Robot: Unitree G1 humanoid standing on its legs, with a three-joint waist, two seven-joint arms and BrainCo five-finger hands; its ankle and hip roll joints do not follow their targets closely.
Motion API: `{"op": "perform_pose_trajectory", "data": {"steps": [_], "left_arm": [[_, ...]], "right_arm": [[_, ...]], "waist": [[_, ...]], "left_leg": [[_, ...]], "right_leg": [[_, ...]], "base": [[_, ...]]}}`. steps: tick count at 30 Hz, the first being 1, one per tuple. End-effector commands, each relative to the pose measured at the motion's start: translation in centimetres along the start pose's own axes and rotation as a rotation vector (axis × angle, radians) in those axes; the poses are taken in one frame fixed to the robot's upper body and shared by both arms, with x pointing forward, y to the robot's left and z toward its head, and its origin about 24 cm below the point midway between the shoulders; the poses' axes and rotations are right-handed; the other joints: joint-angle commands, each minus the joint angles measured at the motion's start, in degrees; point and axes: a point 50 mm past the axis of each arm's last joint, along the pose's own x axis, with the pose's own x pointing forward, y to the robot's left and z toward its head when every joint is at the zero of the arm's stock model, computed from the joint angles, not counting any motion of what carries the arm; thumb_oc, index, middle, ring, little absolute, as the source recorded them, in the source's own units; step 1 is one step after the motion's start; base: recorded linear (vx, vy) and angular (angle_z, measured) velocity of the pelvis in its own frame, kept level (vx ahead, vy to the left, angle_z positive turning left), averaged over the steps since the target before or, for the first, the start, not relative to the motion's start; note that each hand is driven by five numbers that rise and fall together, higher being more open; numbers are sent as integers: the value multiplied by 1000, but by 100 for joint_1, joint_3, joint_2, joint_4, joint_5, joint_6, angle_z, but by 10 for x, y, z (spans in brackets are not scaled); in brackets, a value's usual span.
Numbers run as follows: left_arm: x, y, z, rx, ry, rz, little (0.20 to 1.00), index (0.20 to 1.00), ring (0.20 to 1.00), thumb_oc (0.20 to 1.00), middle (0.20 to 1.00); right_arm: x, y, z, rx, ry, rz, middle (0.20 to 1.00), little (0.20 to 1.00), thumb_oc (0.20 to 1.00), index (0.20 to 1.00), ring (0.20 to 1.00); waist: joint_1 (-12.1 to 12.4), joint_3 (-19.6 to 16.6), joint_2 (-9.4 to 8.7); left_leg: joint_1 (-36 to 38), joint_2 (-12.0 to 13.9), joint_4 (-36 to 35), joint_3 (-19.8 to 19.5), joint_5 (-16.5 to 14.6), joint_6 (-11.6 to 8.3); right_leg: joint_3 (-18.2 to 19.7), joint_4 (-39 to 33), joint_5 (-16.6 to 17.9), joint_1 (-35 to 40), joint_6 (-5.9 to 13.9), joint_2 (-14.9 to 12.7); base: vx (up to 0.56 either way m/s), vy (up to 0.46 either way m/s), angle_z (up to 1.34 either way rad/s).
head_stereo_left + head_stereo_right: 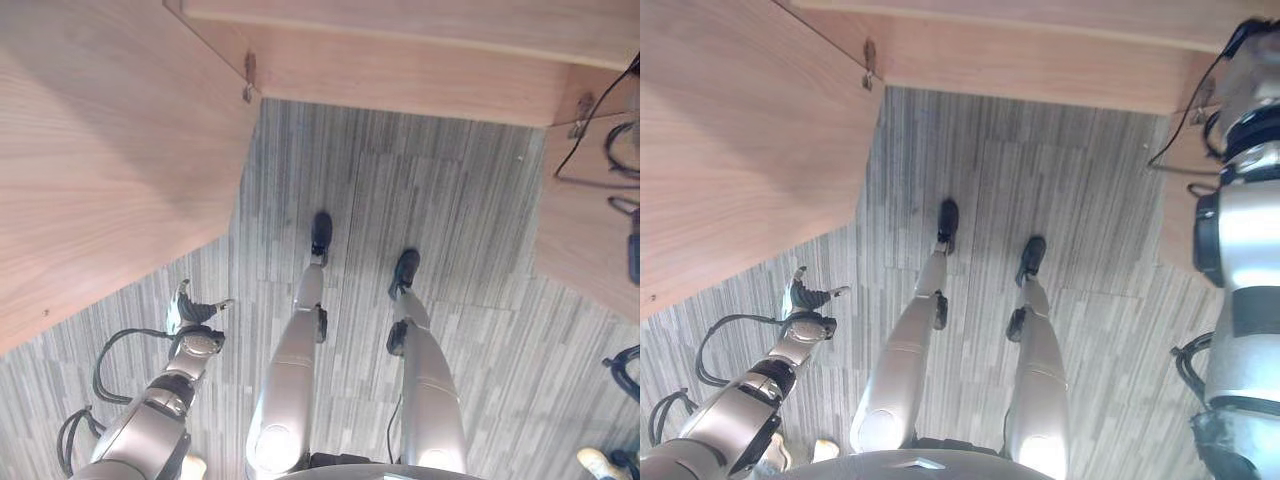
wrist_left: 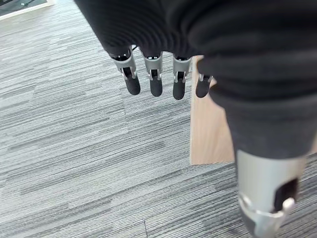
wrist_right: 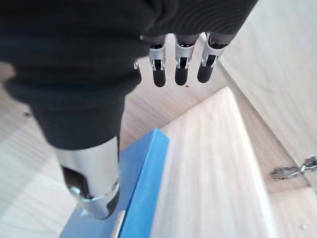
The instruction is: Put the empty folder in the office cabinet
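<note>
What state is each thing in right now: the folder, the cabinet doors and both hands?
Blue folder: lying flat on a wooden shelf inside the cabinet, held by neither hand.
Left cabinet door: swung open.
Right cabinet door: swung open.
Left hand: open, empty, hanging over the carpet.
Right hand: open, empty, fingers above the folder.

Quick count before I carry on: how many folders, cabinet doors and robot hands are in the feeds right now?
Blue folder: 1
Wooden cabinet doors, both swung open: 2 (left door, right door)
Robot hands, both with straight fingers, holding nothing: 2 (left hand, right hand)
Total: 5
</note>
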Motion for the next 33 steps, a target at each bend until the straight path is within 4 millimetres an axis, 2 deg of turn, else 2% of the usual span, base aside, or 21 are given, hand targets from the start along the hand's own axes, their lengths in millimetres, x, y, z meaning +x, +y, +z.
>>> {"op": "perform_pose_trajectory", "data": {"steps": [1,4,5,6,8,10,11,14,15,16,17,19,21,24,27,28,33], "left_arm": [[-4,4,-28,19,147,31,1000,1000,1000,1000,1000],[-7,6,-41,7,214,45,1000,1000,1000,1000,1000],[-7,6,-42,9,216,44,1000,1000,1000,1000,1000],[-12,2,-53,8,273,34,1000,1000,1000,1000,1000],[-12,2,-54,9,274,34,1000,1000,1000,1000,1000],[-19,-2,-65,9,313,21,1000,1000,1000,1000,1000],[-25,-7,-77,2,349,9,1000,1000,1000,1000,1000],[-36,-12,-94,-12,403,-13,1000,1000,1000,1000,1000],[-36,-12,-94,-12,402,-12,1000,1000,1000,1000,1000],[-42,-12,-106,-19,440,-19,1000,1000,1000,1000,1000],[-42,-12,-106,-18,440,-19,1000,1000,1000,1000,1000],[-50,-11,-119,-47,483,-18,1000,1000,1000,1000,1000],[-54,-12,-124,-67,501,-24,1000,1000,1000,1000,1000],[-57,-14,-128,-67,505,-37,1000,1000,1000,1000,1000],[-60,-14,-132,-47,505,-50,1000,1000,1000,1000,1000],[-60,-14,-132,-47,505,-50,1000,1000,1000,1000,1000],[-69,-19,-141,8,514,-103,1000,1000,1000,1000,1000]], "right_arm": [[-23,22,-67,-132,38,121,1000,1000,1000,1000,1000],[-58,30,-129,-195,78,279,1000,1000,1000,1000,1000],[-58,29,-130,-197,80,278,1000,1000,1000,1000,1000],[-98,6,-193,-253,171,387,1000,1000,1000,1000,1000],[-99,5,-194,-254,173,386,1000,1000,1000,1000,1000],[-127,-21,-232,-305,252,422,1000,1000,1000,1000,1000],[-145,-44,-254,-349,309,427,1000,1000,1000,1000,1000],[-167,-78,-282,-427,405,414,1000,1000,1000,1000,1000],[-167,-78,-282,-427,405,414,1000,1000,1000,1000,1000],[-179,-95,-294,-471,459,409,1000,1000,1000,1000,1000],[-179,-95,-294,-471,459,409,1000,1000,1000,1000,1000],[-194,-111,-309,-509,531,417,1000,1000,1000,1000,1000],[-201,-113,-314,-515,562,441,1000,1000,1000,1000,1000],[-201,-111,-313,-545,544,485,1000,1000,1000,1000,1000],[-185,-109,-297,-579,442,487,1000,1000,1000,1000,1000],[-185,-110,-297,-579,442,487,1000,1000,1000,1000,1000],[-148,-126,-276,-601,372,398,1000,1000,1000,1000,1000]], "waist": [[-349,-474,-381],[-570,-645,-405],[-565,-652,-410],[-759,-817,-391],[-755,-821,-393],[-863,-939,-381],[-930,-1026,-366],[-1011,-1165,-328],[-1014,-1172,-330],[-1060,-1278,-301],[-1061,-1275,-301],[-1080,-1396,-250],[-1075,-1485,-218],[-1071,-1594,-185],[-1067,-1699,-134],[-1064,-1686,-134],[-1067,-1924,-117]], "left_leg": [[770,85,-75,141,-1171,-290],[1095,68,-75,210,-1282,-232],[1101,66,-75,211,-1284,-231],[1402,51,-75,270,-1371,-180],[1407,51,-75,269,-1372,-180],[1600,31,-75,300,-1409,-139],[1824,24,-75,355,-1474,-103],[2186,7,-75,386,-1543,-34],[2169,3,-75,384,-1526,-32],[2422,-11,-75,390,-1567,4],[2426,-11,-75,389,-1567,4],[2808,-27,-75,388,-1628,57],[3034,-46,-75,389,-1674,87],[3391,-64,-75,420,-1768,120],[3756,-105,-75,498,-1910,169],[3773,-106,-75,500,-1914,170],[4403,-196,-75,633,-2175,278]], "right_leg": [[9,-1273,166,562,270,-83],[86,-1198,126,808,256,-155],[86,-1199,124,815,257,-156],[145,-1119,73,1065,252,-239],[144,-1122,72,1073,253,-239],[145,-1082,54,1242,262,-281],[164,-1028,-17,1444,266,-291],[136,-976,-99,1813,286,-316],[134,-986,-80,1803,286,-319],[108,-955,-135,2059,286,-332],[106,-957,-135,2065,287,-332],[29,-907,-199,2440,296,-328],[-2,-877,-232,2633,301,-322],[-20,-782,-290,2924,319,-343],[-49,-633,-376,3184,368,-392],[-47,-630,-380,3199,370,-393],[-41,-448,-440,3649,491,-540]], "base": [[44,58,2],[60,67,2],[116,91,-1],[95,62,-2],[64,37,0],[110,38,0],[154,39,-5],[111,23,-1],[123,21,-12],[75,11,-10],[153,14,-5],[108,10,-2],[72,6,2],[45,2,-2],[24,14,-6],[37,34,-11],[63,43,-9]]}}
